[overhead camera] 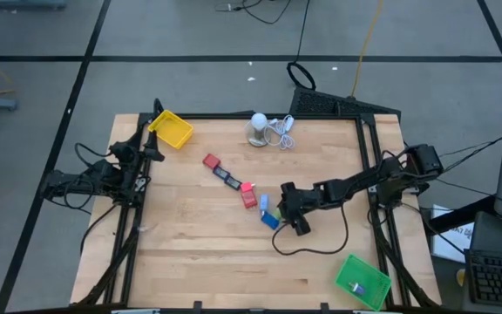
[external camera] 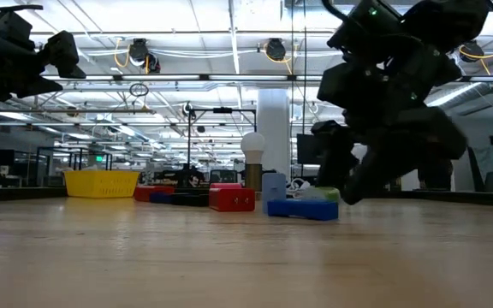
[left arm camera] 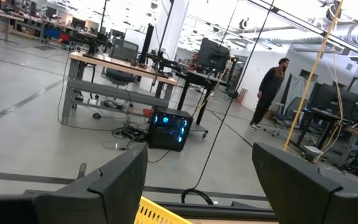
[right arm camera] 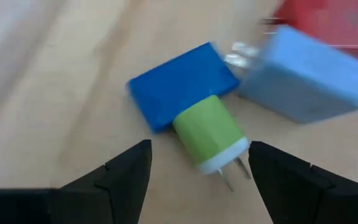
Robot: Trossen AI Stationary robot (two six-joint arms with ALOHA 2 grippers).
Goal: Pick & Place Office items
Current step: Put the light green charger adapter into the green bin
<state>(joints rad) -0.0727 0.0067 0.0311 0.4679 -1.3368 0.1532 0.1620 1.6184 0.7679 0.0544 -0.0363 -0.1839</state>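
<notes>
Two fingers of my right gripper (right arm camera: 194,171) stand wide apart and hold nothing, poised low over the wooden table (overhead camera: 199,253). Just ahead of the gap, near its middle, lies a green plug adapter (right arm camera: 210,134) with a white end and bare prongs pointing back toward me. It rests against a dark blue flat block (right arm camera: 182,84) lying just beyond it, and a light blue charger block (right arm camera: 309,74) sits beside that, with a red block (right arm camera: 331,18) farther out. More office items trail away from me in a line: a pink bit (overhead camera: 247,187), a dark flat rectangle (overhead camera: 227,178) and another red block (overhead camera: 211,161).

I judge this to be the approach to a grasp, with the green adapter the likely target. Next I should ease forward and down until my fingers straddle its body, then close without catching the blue block touching it.

My left gripper (left arm camera: 197,186) waits off at the table's far side by the yellow tray (overhead camera: 172,130), fingers open, empty.
</notes>
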